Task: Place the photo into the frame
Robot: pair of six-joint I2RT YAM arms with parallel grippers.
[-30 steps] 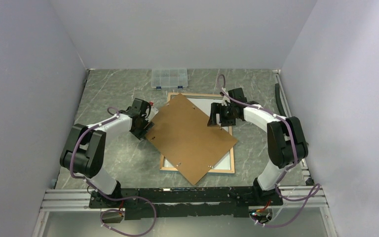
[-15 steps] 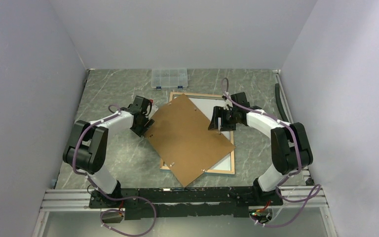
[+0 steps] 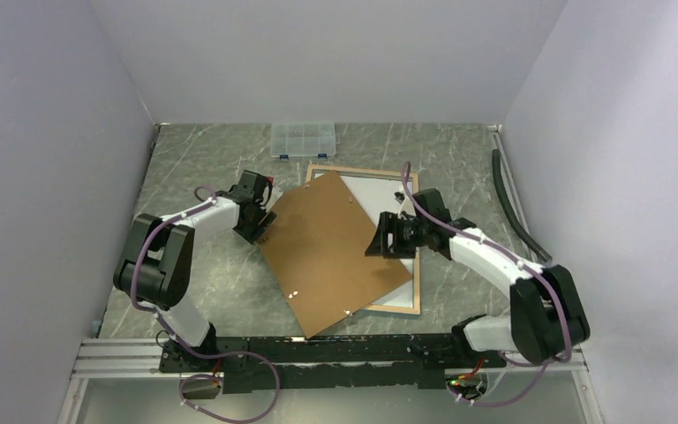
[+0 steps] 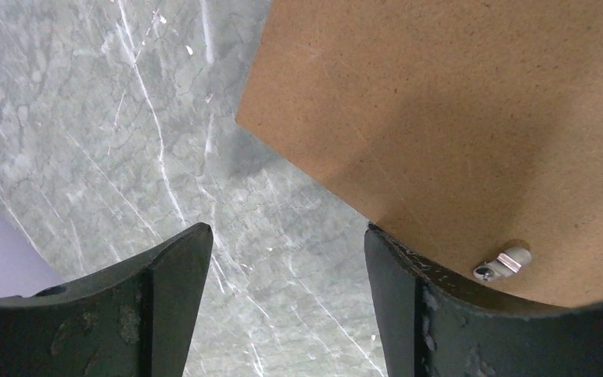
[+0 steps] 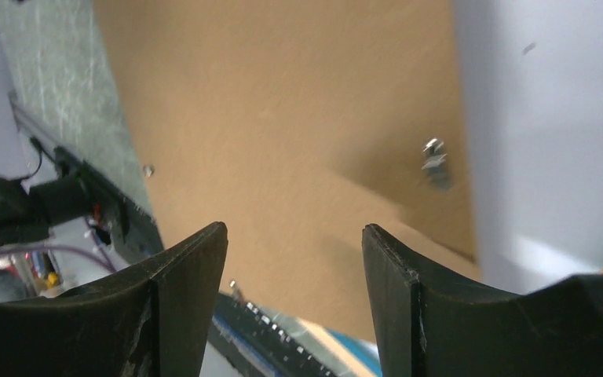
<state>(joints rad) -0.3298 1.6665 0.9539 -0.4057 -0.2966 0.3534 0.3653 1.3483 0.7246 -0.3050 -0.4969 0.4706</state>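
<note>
Two shifts are seen over the last second. The backing board (image 3: pixel 331 252), lying askew across the frame (image 3: pixel 418 287), is swung further round and slid toward the near left, so that more of the photo (image 3: pixel 371 187) is uncovered. The photo's white back is shown at the frame's far right, inside the wood-coloured rim, and the frame is laid back-up on the surface (image 3: pixel 203 274). The right gripper (image 3: pixel 380 240) is drawn nearer along with the board and is held over it; its jaws are seen apart, with nothing between them. The left gripper (image 3: pixel 260 225) is kept at the board's left corner, its jaws wide and nothing gripped. The photo is judged to be seated already, while the board is not yet squared into the rim. A small metal clip (image 4: pixel 502 263) is seen on the board. No brand, label or writing can be read.
</note>
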